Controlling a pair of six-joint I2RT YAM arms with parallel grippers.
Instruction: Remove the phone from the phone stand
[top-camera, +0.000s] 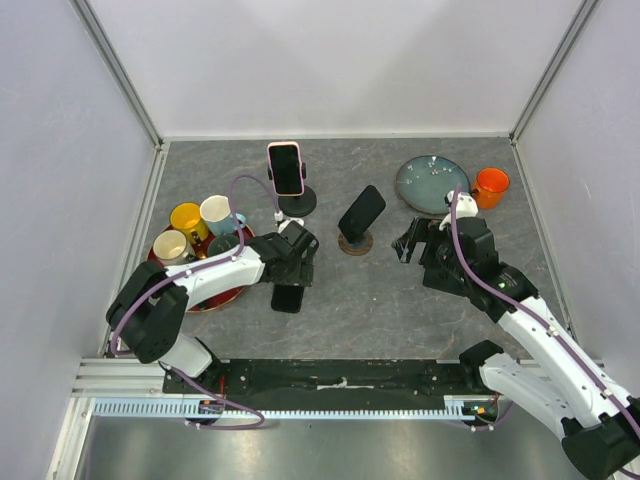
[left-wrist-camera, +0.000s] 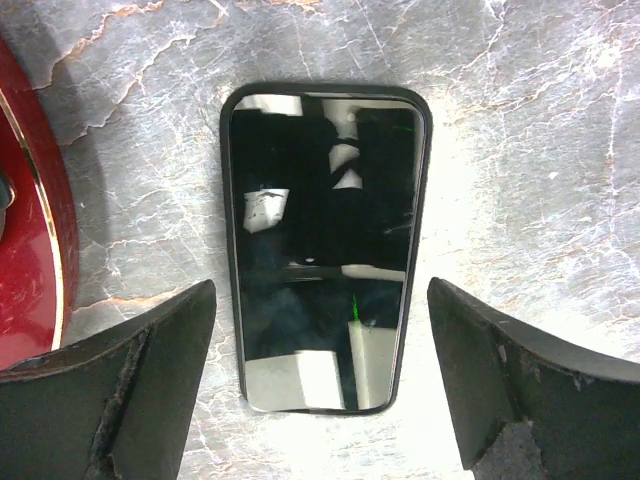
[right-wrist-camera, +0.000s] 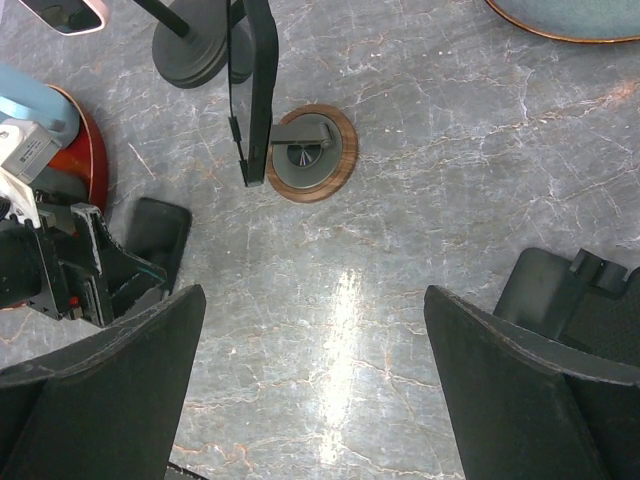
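- My left pincer (left-wrist-camera: 320, 292) spread above black phone (left-wrist-camera: 322, 240), flat on counter (left-wrist-camera: 520, 150); set-down looks done.
- My right pincer (right-wrist-camera: 312, 300) spread; propped phone (right-wrist-camera: 258, 90) at 11 o'clock needs edge pinch, lift.

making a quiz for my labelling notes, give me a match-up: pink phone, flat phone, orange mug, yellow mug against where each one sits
Things
1. pink phone
2. flat phone
3. orange mug
4. yellow mug

Places
A. on the red tray
B. right beside the plate
C. held up on the tall stand
D. lying on the table, under the open left gripper

Pairs: 1-C, 2-D, 3-B, 4-A
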